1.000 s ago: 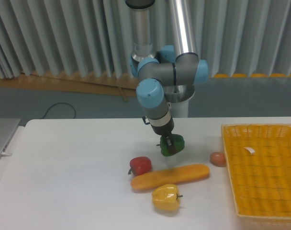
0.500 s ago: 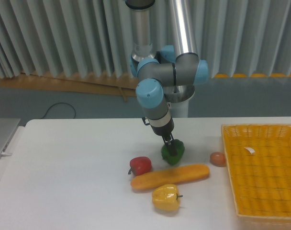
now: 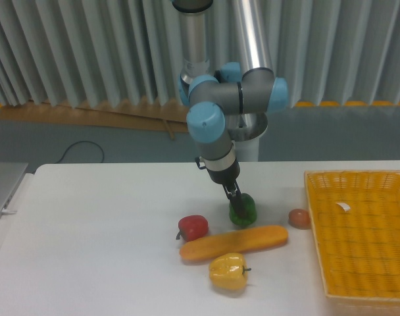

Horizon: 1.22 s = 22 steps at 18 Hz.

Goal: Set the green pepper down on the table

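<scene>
The green pepper (image 3: 243, 211) rests on the white table (image 3: 108, 217), just behind the long orange vegetable. My gripper (image 3: 233, 195) hangs right above the pepper's top left side, with its dark fingertips (image 3: 231, 191) over the pepper's middle. The pepper sits below the fingers rather than between them, and the gripper looks open, though the fingers are seen nearly edge-on.
A red pepper (image 3: 193, 227) lies left of the green one, a long orange vegetable (image 3: 234, 243) in front of it and a yellow pepper (image 3: 229, 272) nearer the front edge. A small brown round object (image 3: 299, 218) sits beside the yellow woven basket (image 3: 361, 276) at the right.
The green pepper went down from between the fingers onto the table and shifted slightly right. The gripper let it go and now stands a little higher above it.
</scene>
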Tool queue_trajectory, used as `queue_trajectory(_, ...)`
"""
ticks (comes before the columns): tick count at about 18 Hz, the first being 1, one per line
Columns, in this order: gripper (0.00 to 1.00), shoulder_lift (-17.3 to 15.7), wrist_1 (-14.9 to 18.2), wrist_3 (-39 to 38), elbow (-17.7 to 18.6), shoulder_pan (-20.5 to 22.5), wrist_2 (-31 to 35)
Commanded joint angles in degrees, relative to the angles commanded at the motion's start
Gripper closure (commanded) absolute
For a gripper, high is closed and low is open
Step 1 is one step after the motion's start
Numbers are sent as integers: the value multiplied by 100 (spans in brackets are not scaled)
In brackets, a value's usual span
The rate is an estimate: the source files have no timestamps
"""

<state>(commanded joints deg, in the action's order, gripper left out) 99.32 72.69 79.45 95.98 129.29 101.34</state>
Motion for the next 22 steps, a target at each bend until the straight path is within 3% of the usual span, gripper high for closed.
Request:
queue_trajectory(3, 0, -9, 149, -211, -185, 184, -702)
queue_trajectory(5, 0, -36, 245, -211, -281, 229, -809)
queue_trajectory(10, 0, -97, 974, -176, -686, 220, -844)
queue_trajectory(13, 0, -518, 1317, 209, -625, 193, -888)
queue_trajectory(16, 0, -677, 1722, 255, -590, 132, -880)
queue_trajectory(22, 0, -923, 1854, 255, -344, 62, -879)
